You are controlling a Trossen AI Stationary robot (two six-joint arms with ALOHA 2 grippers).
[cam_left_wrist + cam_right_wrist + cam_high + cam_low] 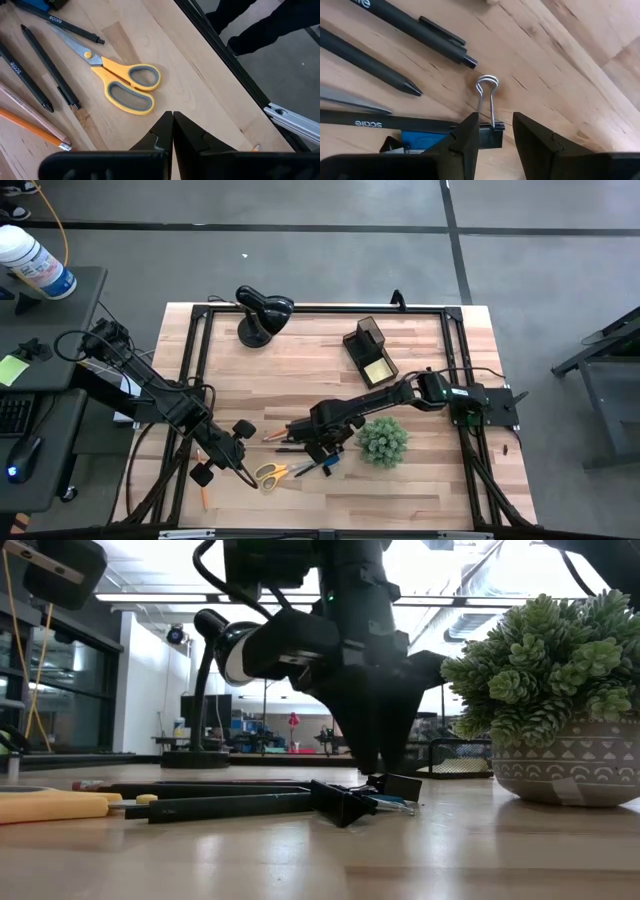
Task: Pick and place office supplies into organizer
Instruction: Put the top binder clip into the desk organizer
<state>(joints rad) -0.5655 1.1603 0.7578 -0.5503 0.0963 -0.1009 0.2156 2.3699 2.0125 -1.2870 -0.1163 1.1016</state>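
Note:
The office supplies lie near the table's front middle: yellow-handled scissors (268, 473) (125, 82), black pens (305, 468) (410, 25), pencils (275, 436) (30, 125), and a black binder clip (490, 132) next to a blue one (420, 140). My right gripper (325, 448) (496, 120) points down, open, with its fingers on either side of the black clip's body. My left gripper (238, 463) (173, 116) hovers shut just left of the scissors' handles. The black organizer (368, 340) stands at the far middle, with a yellow sticky pad (378, 370) in its tray. My right gripper stands over the black binder clip from above. One finger (467, 140) is right against the clip's body (487, 137), and a gap shows at the other finger. Whether that finger touches the clip I cannot tell. The clip lies flat on the table.
A green spiky plant in a pot (383, 440) (560, 690) stands just right of my right gripper. A black desk lamp (262, 315) sits at the far left. One orange pencil (204, 495) lies near the front left edge.

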